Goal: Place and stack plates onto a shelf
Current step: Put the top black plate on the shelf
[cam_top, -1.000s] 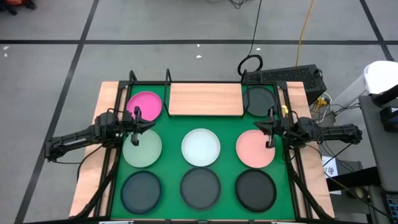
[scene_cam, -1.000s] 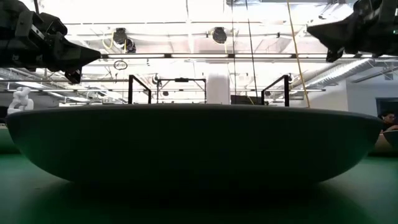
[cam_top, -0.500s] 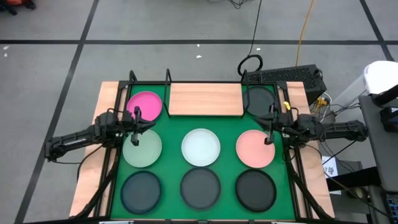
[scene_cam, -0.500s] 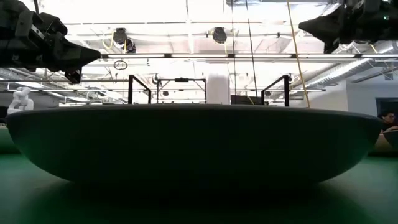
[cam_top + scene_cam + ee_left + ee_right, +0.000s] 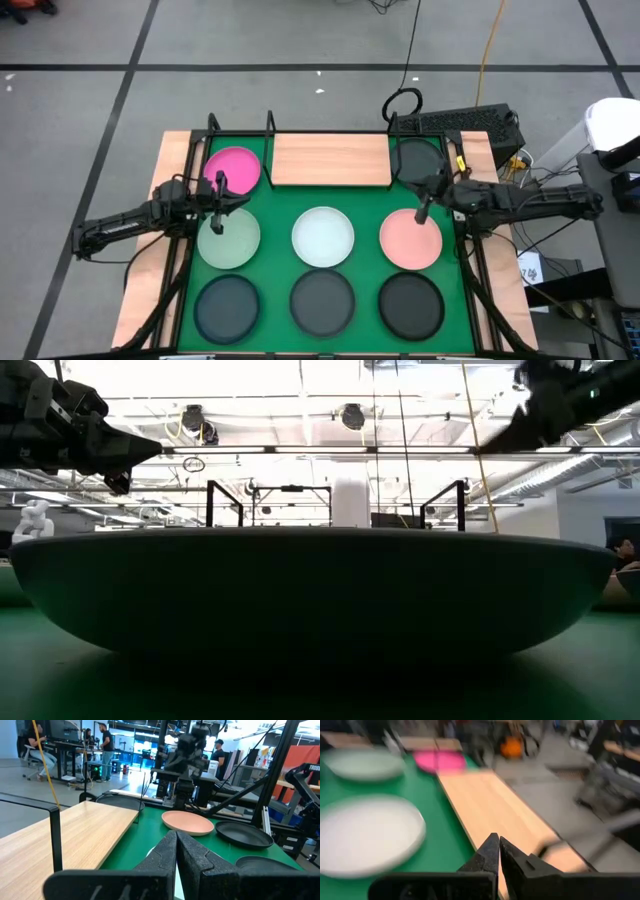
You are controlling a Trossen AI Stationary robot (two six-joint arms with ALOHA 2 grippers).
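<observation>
Grey floor (image 5: 120, 110) surrounds the wooden table (image 5: 178, 145), crossed by dark tape lines (image 5: 300, 68). A yellow cable (image 5: 490, 45) and a black cable (image 5: 410, 50) run across the floor beyond the table's far edge. A white unit (image 5: 612, 125) stands off the table's right side. Overhead, bright strip lighting (image 5: 300, 380) and ceiling trusses (image 5: 330, 450). Behind the table, desks with monitors (image 5: 62, 730), people (image 5: 106, 750) standing and seated, and a red panel (image 5: 295, 757).

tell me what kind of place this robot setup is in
Probably a robotics lab or workshop: a person stands among desks with monitors, cables trail across the taped floor, and the plates sit on a green mat.
</observation>
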